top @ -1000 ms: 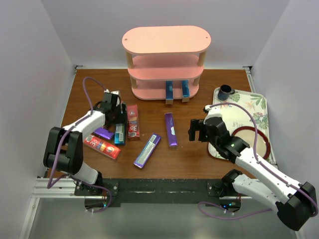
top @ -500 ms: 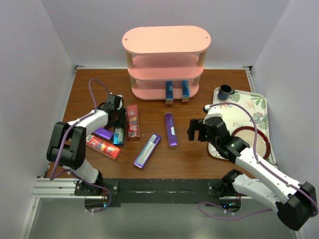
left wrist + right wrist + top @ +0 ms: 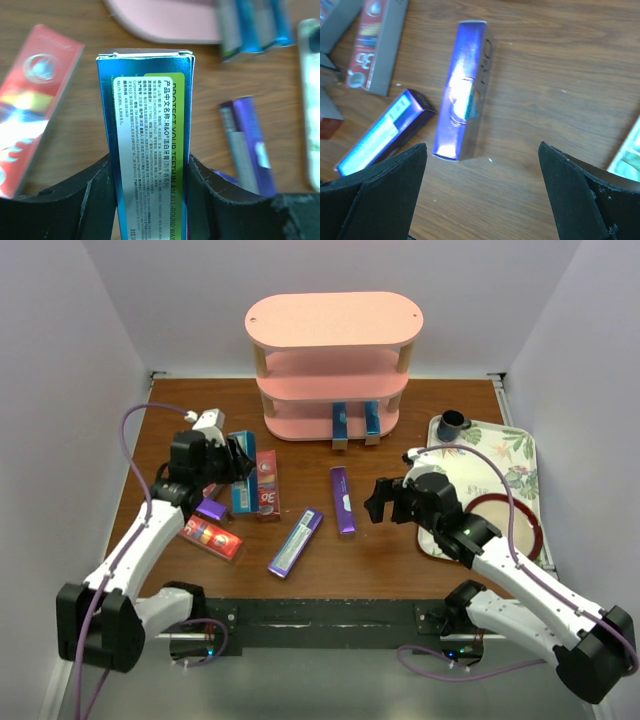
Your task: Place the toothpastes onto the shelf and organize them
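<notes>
Blue carton (image 3: 147, 145) sits clenched in the left claw (image 3: 150, 165), with a long stretch jutting past the fingers toward twelve o'clock. With that overhang it may pivot or slip in transit, or clip the shelved cartons (image 3: 340, 420) on the bottom board of the shelf (image 3: 335, 325). The right claw (image 3: 481, 150) hangs released and empty. A purple carton (image 3: 462, 95) lies on the table just ahead, at its twelve o'clock.
</notes>
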{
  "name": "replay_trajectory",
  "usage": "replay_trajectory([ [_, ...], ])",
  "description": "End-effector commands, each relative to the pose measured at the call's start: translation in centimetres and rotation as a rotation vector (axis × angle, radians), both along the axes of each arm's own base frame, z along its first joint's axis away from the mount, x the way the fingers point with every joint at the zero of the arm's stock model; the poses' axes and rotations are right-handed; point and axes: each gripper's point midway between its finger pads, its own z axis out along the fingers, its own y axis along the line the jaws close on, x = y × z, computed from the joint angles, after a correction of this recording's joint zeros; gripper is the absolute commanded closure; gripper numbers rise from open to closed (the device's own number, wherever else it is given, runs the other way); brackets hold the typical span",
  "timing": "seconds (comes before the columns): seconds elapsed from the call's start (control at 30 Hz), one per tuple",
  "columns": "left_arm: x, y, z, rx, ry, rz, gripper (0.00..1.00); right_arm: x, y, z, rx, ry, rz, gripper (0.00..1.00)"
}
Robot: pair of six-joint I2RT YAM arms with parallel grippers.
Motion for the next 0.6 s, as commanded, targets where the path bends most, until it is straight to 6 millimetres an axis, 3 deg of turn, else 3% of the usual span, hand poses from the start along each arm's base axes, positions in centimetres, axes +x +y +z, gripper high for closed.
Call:
replay_trajectory([
  [0.0, -1.2, -3.5, 4.0, -0.267, -0.117, -0.098, 0.67, 0.6, 3.1, 2.5, 0.151, -0.042, 0.079, 0.03],
  [0.2, -3.1, -6.5, 6.9, -0.604, -0.194, -0.189, 0.66, 0.6, 6.6, 3.7, 0.162, -0.097, 0.118, 0.03],
  [0.27, -3.9, -7.0, 7.6, -0.720, -0.204, -0.209, 0.66, -0.6, 8.8, 3.8, 0.145, -0.115, 0.172, 0.04],
  [0.57, -4.6, -7.1, 8.4, -0.924, -0.219, -0.192, 0.66, -2.8, 15.1, 6.2, 0.197, -0.257, 0.243, 0.04],
])
